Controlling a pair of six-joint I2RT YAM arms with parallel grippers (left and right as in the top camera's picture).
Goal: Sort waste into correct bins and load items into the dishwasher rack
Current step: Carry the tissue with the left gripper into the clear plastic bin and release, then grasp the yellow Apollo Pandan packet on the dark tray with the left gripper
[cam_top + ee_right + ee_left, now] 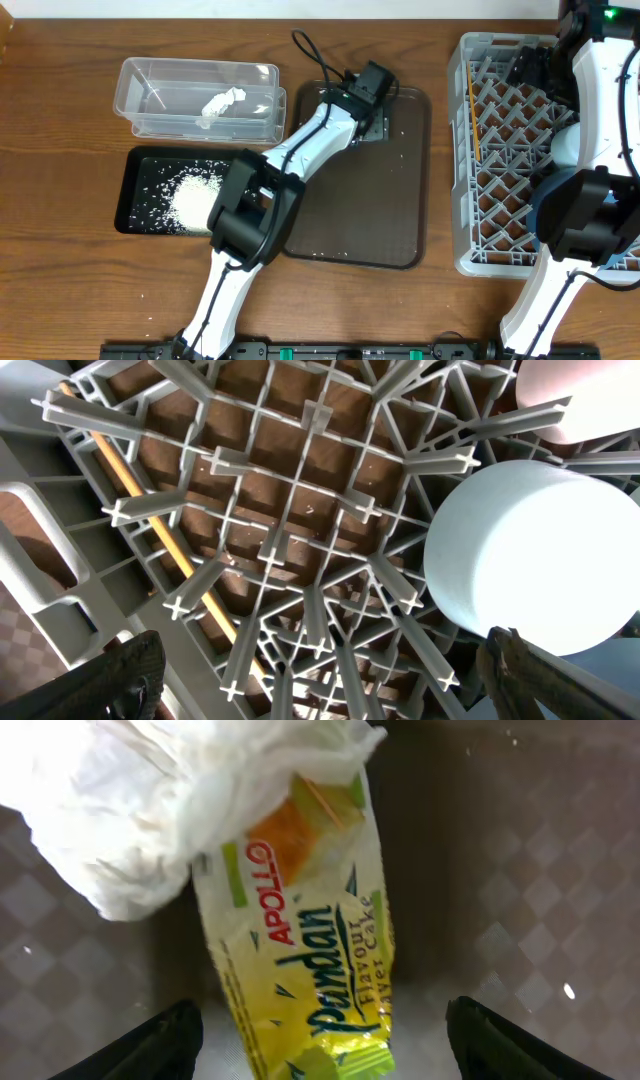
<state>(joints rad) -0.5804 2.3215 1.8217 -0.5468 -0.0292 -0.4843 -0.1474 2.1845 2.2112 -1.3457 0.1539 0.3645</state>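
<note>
Rice heap point(195, 196) in black tray point(124, 195); tissue point(222, 103) in clear tub point(150, 78). Left gripper point(322, 1045), fingers apart, over wrapper point(300, 950) on brown tray point(385, 195). Right gripper point(320, 690), fingers apart, above dishwasher rack point(460, 200) holding stick point(472, 120) and, apparently, a light-blue bowl point(530, 550).

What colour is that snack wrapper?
The wrapper is yellow-green with blue and red print; left wrist view.

A brown wood-grain table point(60, 290) fills the view under even light.

A crumpled tissue point(130, 800) covered the wrapper's point(300, 950) far end; bare tray point(520, 900) flanked the wrapper for my spread left end effector point(325, 1040).
</note>
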